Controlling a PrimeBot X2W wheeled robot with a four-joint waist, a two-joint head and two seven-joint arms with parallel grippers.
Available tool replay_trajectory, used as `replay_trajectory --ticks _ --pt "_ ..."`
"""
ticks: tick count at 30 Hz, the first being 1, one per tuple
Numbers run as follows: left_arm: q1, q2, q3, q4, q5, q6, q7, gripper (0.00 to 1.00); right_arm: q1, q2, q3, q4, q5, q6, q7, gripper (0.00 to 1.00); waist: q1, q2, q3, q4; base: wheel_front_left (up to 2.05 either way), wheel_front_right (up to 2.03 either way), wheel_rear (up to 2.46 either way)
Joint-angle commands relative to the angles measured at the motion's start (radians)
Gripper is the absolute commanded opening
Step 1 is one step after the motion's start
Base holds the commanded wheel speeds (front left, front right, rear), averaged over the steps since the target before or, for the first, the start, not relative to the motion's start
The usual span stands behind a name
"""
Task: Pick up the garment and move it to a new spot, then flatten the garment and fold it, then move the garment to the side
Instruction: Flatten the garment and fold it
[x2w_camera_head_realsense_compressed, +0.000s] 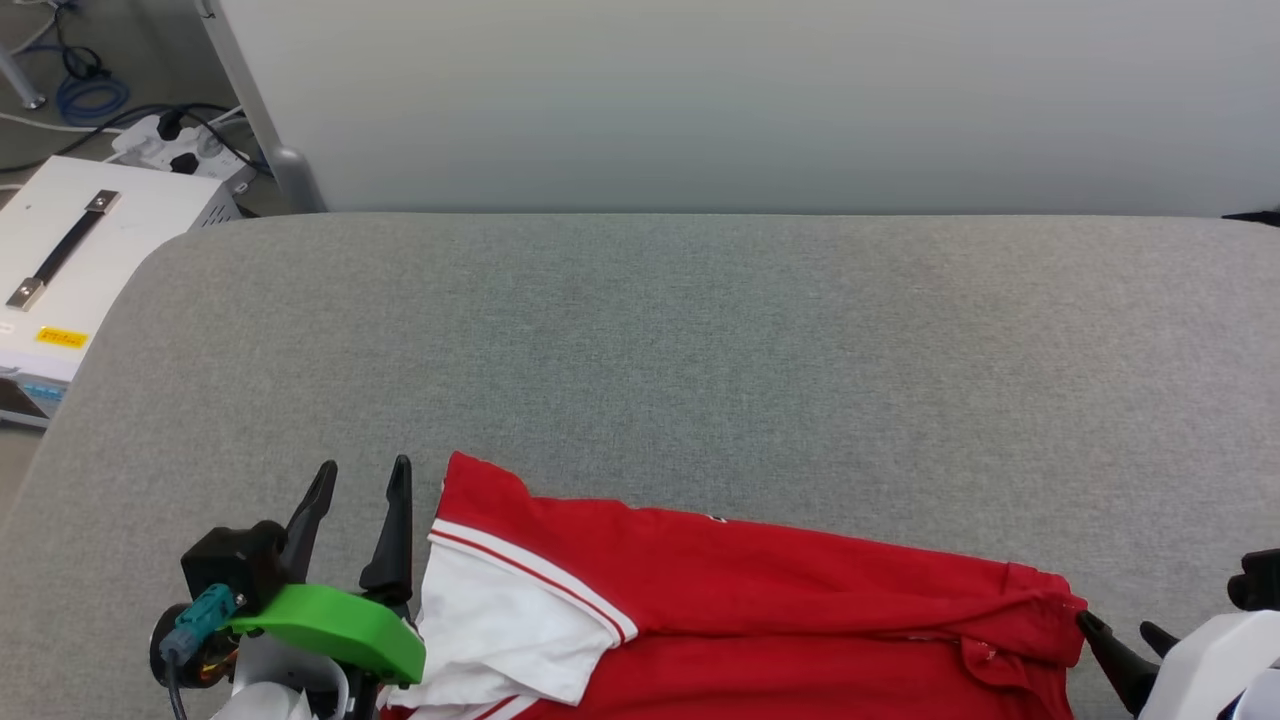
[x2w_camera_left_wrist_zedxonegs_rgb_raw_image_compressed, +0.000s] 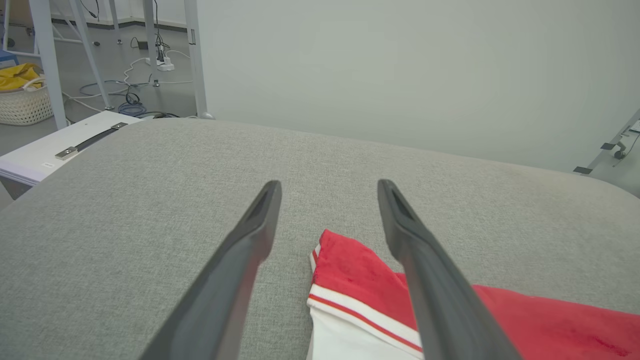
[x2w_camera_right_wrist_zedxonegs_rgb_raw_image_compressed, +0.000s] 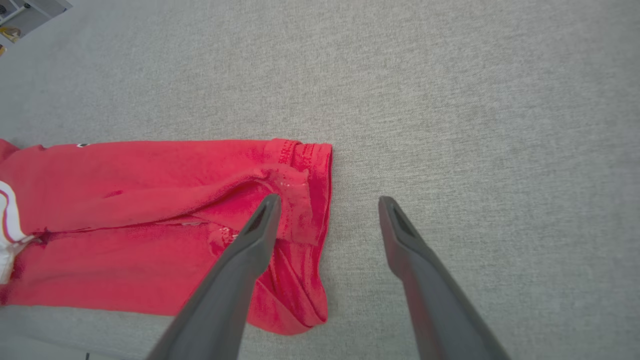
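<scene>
A: Gripper states?
B: Left gripper (x2w_camera_head_realsense_compressed: 362, 468) spread wide and empty, just beside the white sleeve of the garment (x2w_camera_head_realsense_compressed: 800, 590). Right gripper (x2w_camera_head_realsense_compressed: 1118, 624) also spread, gripping nothing. One finger overlaps the red hem; contact cannot be judged.
A: Garment position?
B: A long band along the worktop's (x2w_camera_head_realsense_compressed: 700, 330) near edge, sleeve end left, hem end right.
A: Beyond it?
B: Grey cloth to the far edge, then a pale wall panel (x2w_camera_head_realsense_compressed: 750, 100). White box (x2w_camera_head_realsense_compressed: 90, 250) with a black handle off the far left corner.

left hand (x2w_camera_head_realsense_compressed: 362, 466): dark tapered fingers (x2w_camera_head_realsense_compressed: 392, 540) | green bracket (x2w_camera_head_realsense_compressed: 330, 625) | teal plug (x2w_camera_head_realsense_compressed: 205, 608)
</scene>
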Motion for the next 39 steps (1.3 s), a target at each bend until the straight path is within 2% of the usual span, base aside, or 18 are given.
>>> replay_trajectory --ticks 1,6,19,20,21,22,23,31,39 --pt "-0.004 -0.015 0.01 -0.018 0.026 0.002 -0.005 1.0 0.003 0.005 0.011 -0.004 0.005 -0.001 0.007 1.0 0.0 0.0 0.018 0.017 0.0 0.0 0.0" --pt "0.011 -0.052 0.025 -0.078 0.084 0.003 -0.006 1.0 -0.019 -0.002 0.043 0.037 0.004 -0.001 0.028 1.0 0.0 0.0 0.052 0.046 0.0 0.0 0.0" --pt "0.008 -0.112 0.033 -0.094 0.141 -0.001 -0.006 1.0 -0.061 -0.017 0.147 0.175 0.05 -0.001 0.043 1.0 0.0 0.0 0.103 0.082 0.0 0.0 0.0" --pt "0.006 -0.116 0.034 -0.093 0.144 -0.004 -0.006 1.0 -0.066 -0.019 0.155 0.183 0.053 -0.001 0.044 0.92 0.0 0.0 0.104 0.082 0.0 0.0 0.0" --pt "0.005 -0.119 0.036 -0.092 0.145 -0.006 -0.006 1.0 -0.07 -0.019 0.16 0.187 0.056 -0.001 0.043 0.42 0.0 0.0 0.104 0.082 0.0 0.0 0.0" --pt "0.004 -0.122 0.035 -0.085 0.146 -0.009 -0.006 1.0 -0.074 -0.02 0.168 0.192 0.063 -0.001 0.044 0.17 0.0 0.0 0.104 0.082 0.0 0.0 0.0" --pt "0.003 -0.123 0.034 -0.081 0.147 -0.01 -0.006 1.0 -0.077 -0.022 0.175 0.195 0.068 -0.001 0.045 0.0 0.0 0.0 0.102 0.082 0.0 0.0 0.0" --pt "0.02 -0.121 0.045 -0.05 0.162 -0.005 -0.006 1.0 -0.096 -0.052 0.19 0.167 0.068 -0.001 0.032 0.0 0.0 0.0 0.055 0.065 0.0 0.0 0.0" --pt "0.056 -0.106 0.055 -0.043 0.158 0.01 -0.001 1.0 -0.105 -0.091 0.131 0.153 0.056 -0.001 0.075 0.0 0.0 0.0 -0.001 0.02 0.0 0.0 0.0"
